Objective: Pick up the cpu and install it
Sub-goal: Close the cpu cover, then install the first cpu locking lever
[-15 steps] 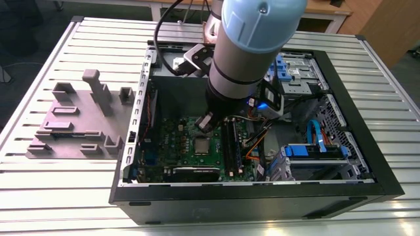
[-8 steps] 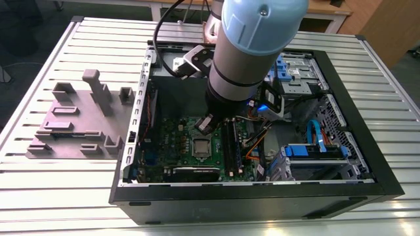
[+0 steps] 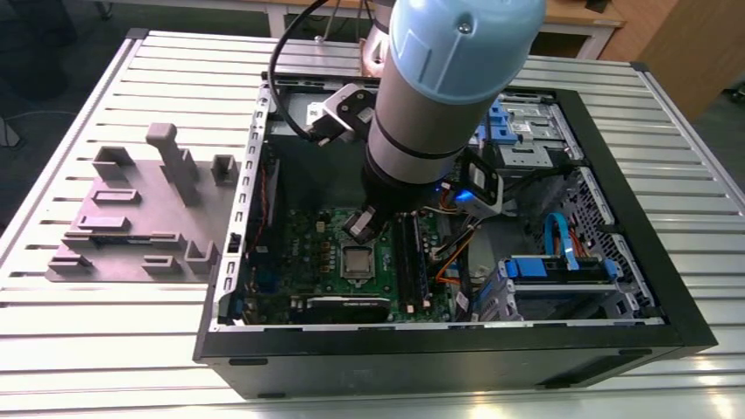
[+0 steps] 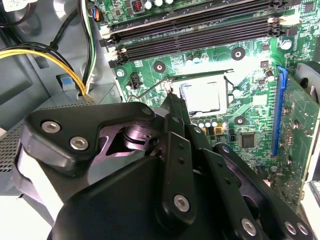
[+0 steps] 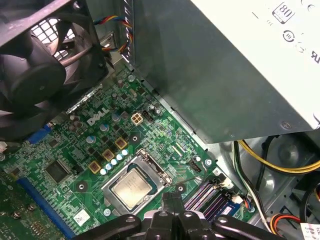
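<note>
So the cpu [image 5: 132,187] is sitting flat in its socket on the green motherboard [image 5: 70,150], shiny silver top facing up, with the metal socket frame [image 5: 150,162] around its edges. You can spot it in the second wrist view too [image 4: 202,96], and from the exterior view it's a small silver square [image 3: 358,259] down inside the open PC case [image 3: 466,345].

The tool [image 5: 170,199] isn't holding anything. Its dark fingers look pinched together, tip just beside the socket's edge. Can't tell if it's actually touching the board.

The row of memory slots [image 4: 190,30] runs near the socket. The black fan [image 5: 35,75] and the big grey box [image 5: 210,75] with the white label sit further off. Outside the case, the grey fixture plate [image 3: 128,218] sits on the slatted counter [image 3: 117,349], on the exterior view's left.
</note>
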